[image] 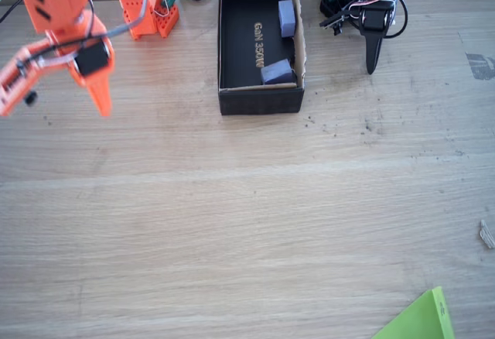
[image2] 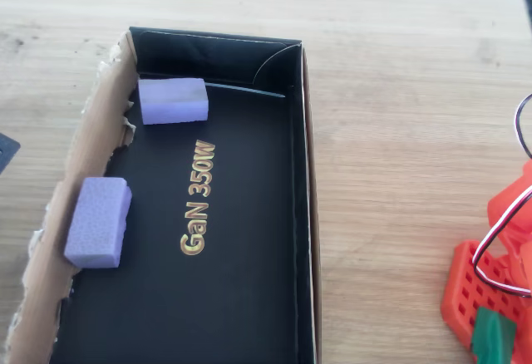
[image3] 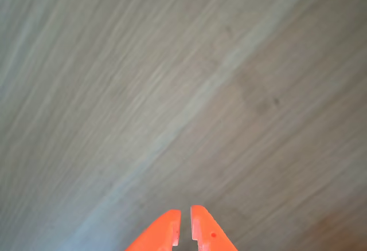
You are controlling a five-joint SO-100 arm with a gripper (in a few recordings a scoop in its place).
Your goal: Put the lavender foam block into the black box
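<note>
We see the orange gripper (image: pixel 99 103) hanging above the bare wooden table (image: pixel 247 223) at the left of the fixed view, well apart from the black box (image: pixel 260 99). In the wrist view its fingers (image3: pixel 163 231) sit almost together with nothing between them. Two lavender blocks lie inside the box; the lavender foam block (image2: pixel 99 221) is perhaps the one against the torn edge, the second lavender block (image2: pixel 172 100) near the end wall.
</note>
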